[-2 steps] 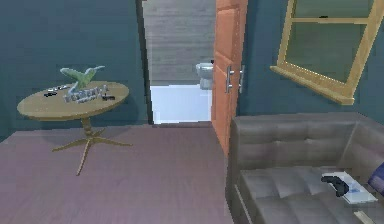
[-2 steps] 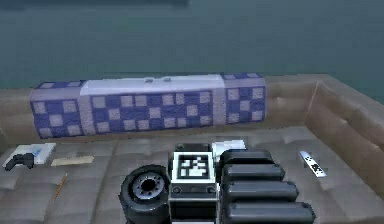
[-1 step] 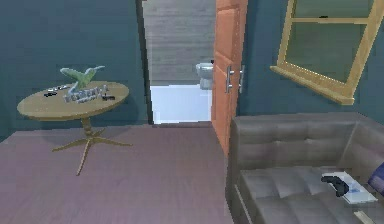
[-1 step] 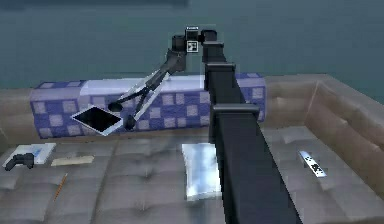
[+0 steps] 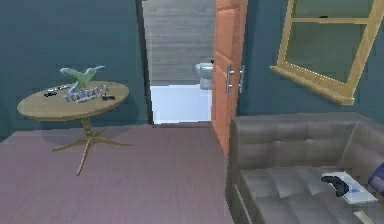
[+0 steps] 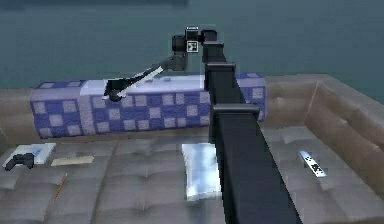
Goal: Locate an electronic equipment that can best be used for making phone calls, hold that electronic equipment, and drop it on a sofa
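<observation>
Arm reaching across the sofa (image 6: 330,115), as seen from beside the robot. The dark square arm (image 6: 236,135) extends over the seat. At its far end the two thin fingers (image 6: 135,79) of the jaws slant toward the arm side view's left and slightly down, their tips in front of a long blue-and-white checked bolster (image 6: 70,110) lying along the backrest. With the bolster behind them, one cannot tell how the jaws are set or whether they hold anything. The phone cannot be picked out with certainty. The likeliest candidate is a slim pale slab with dark marks (image 6: 312,165), flat on the seat cushion right of the arm. It is well apart from the fingers and on the side opposite to their pointing, with its long axis running diagonally toward the seat's front edge. If the phone is instead at the fingertips, the seat lies beneath for the drop. A pale glossy sheet (image 6: 198,165) lies just left of the arm, and a dark controller-shaped thing (image 6: 18,159) lies at far left. The sofa is seamed grey-brown leather, probably yielding. In the forward view a round wooden surface (image 5: 110,100) on splayed legs carries a leafy plant (image 5: 82,72).
</observation>
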Controlling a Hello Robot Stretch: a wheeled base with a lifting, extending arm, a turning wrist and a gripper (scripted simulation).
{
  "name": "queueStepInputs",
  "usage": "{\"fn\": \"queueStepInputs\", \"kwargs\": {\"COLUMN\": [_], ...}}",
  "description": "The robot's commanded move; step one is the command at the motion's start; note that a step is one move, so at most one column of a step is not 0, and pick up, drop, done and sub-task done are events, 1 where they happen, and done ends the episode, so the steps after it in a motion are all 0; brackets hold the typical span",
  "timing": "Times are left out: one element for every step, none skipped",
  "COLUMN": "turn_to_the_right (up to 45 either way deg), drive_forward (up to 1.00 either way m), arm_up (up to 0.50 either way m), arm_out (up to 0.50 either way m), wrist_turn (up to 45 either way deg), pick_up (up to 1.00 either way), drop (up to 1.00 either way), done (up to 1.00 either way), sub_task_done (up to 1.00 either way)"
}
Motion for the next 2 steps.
{"fn": "queueStepInputs", "kwargs": {"turn_to_the_right": [0.0,0.0], "drive_forward": [0.0,0.0], "arm_up": [0.0,0.0], "arm_out": [0.0,0.0], "wrist_turn": [45.0,39.0], "pick_up": [0.0,0.0], "drop": [0.0,0.0], "done": [0.0,0.0], "sub_task_done": [0.0,0.0]}}
